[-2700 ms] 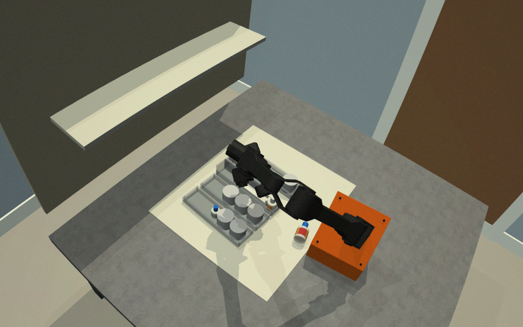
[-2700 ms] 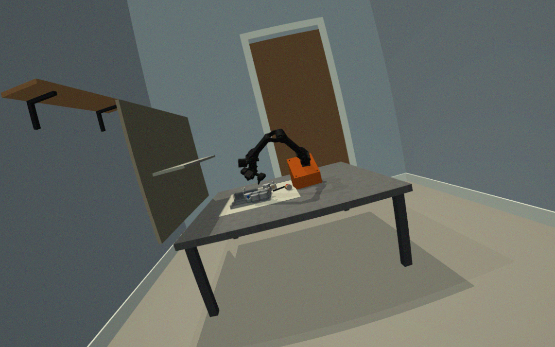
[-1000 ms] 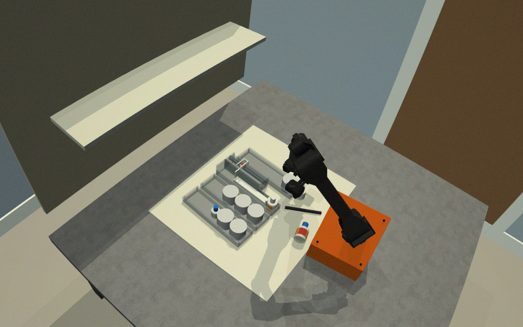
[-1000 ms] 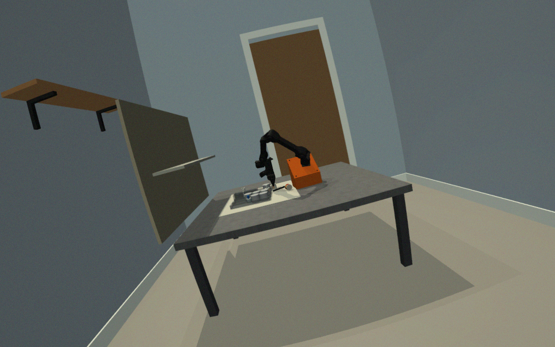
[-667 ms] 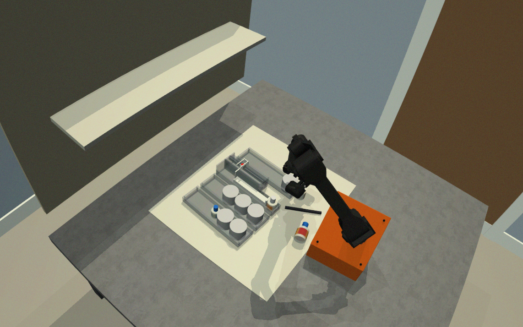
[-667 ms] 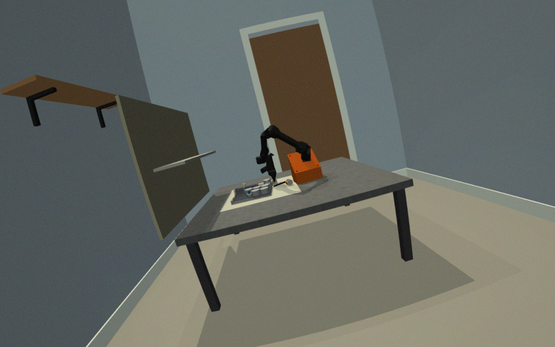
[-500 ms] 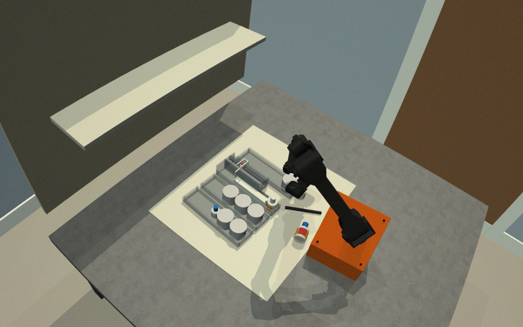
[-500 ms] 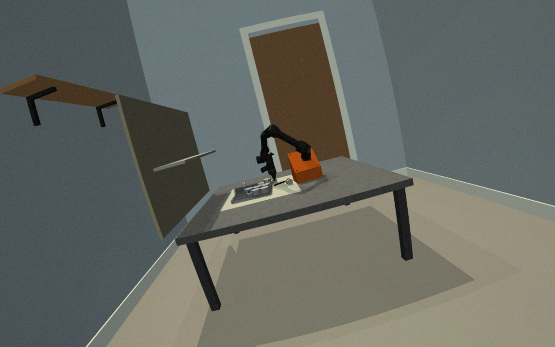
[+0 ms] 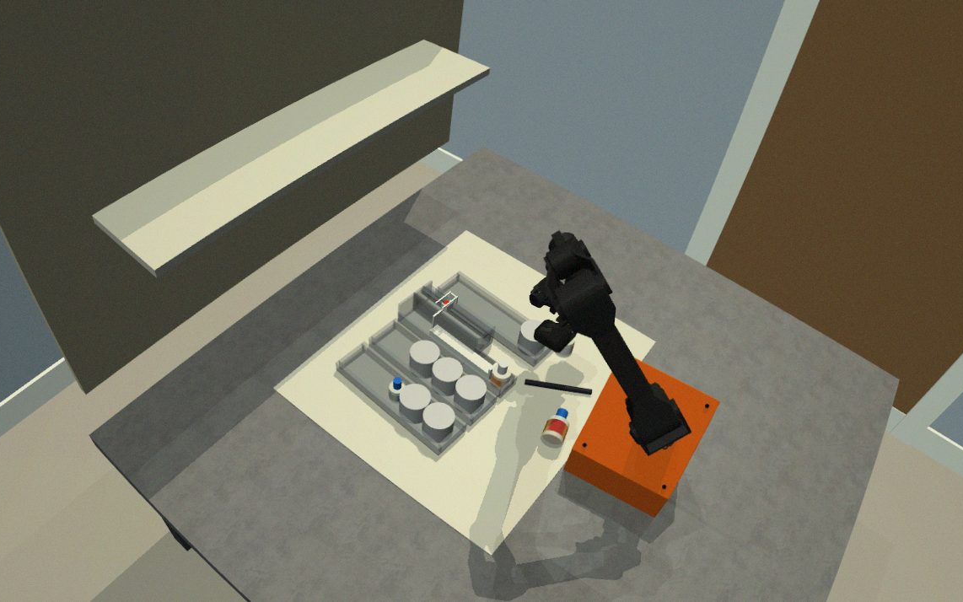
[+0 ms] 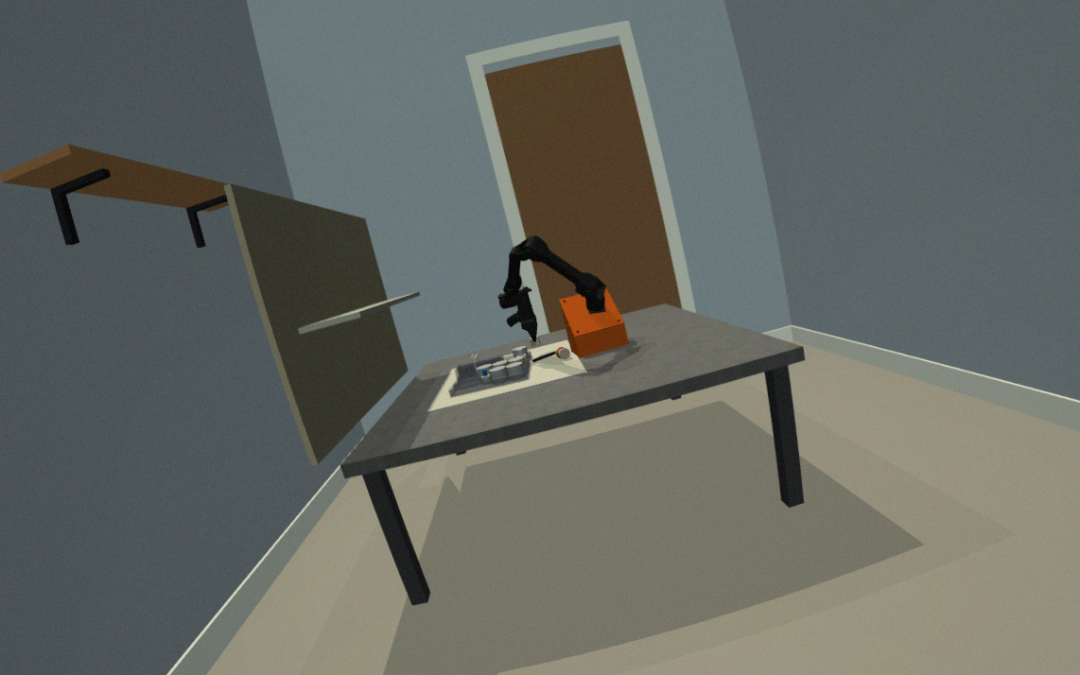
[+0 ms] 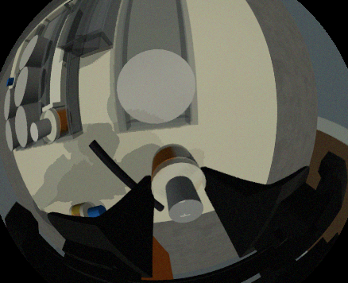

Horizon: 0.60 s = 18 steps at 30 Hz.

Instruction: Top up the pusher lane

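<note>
The gripper (image 11: pixel 178 186) is clamped on the loose jar (image 11: pixel 177 186), which sits between its dark wedge-shaped fingers: a small white cylinder with a grey lid and a brown band. Just beyond the fingertips lies a wide grey puck (image 11: pixel 155 87) in a grey lane. From the top view the arm hides the jar.
</note>
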Each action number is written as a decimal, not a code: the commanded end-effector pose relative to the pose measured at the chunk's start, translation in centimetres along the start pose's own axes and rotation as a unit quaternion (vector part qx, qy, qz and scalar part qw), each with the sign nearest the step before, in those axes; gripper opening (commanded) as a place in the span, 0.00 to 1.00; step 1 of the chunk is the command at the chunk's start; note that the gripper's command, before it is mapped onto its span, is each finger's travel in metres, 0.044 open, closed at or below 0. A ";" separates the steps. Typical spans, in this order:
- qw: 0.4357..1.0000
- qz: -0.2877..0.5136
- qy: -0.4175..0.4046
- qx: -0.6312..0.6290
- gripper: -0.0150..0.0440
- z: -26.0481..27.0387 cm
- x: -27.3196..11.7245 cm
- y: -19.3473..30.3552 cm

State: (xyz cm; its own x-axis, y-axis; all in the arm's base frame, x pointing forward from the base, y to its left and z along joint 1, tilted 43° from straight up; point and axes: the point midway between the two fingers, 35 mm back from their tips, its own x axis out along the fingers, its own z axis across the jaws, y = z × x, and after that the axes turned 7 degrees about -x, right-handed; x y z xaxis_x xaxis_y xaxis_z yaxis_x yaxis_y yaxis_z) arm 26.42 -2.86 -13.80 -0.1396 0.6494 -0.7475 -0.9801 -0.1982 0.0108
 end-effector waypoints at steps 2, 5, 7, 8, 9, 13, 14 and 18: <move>1.000 -0.015 0.002 -0.008 0.25 0.1 -4.4 -0.4; 1.000 -0.019 -0.001 -0.010 0.25 0.4 -6.5 -0.2; 1.000 -0.019 -0.001 -0.010 0.25 0.4 -6.6 -0.1; 1.000 -0.019 -0.001 -0.010 0.25 0.4 -6.6 -0.1; 1.000 -0.019 -0.001 -0.010 0.25 0.5 -6.6 -0.2; 1.000 -0.020 0.002 -0.004 0.25 2.1 -6.0 -1.0; 1.000 -0.020 0.003 -0.002 0.25 2.7 -5.8 -1.3; 1.000 -0.020 0.004 0.004 0.25 4.8 -5.0 -2.0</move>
State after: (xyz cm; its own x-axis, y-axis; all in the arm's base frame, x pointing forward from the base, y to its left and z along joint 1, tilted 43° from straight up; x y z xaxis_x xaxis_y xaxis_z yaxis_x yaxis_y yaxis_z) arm 28.41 -3.68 -7.43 -0.0984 0.6490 -0.7544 -0.9843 -0.1750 -0.0222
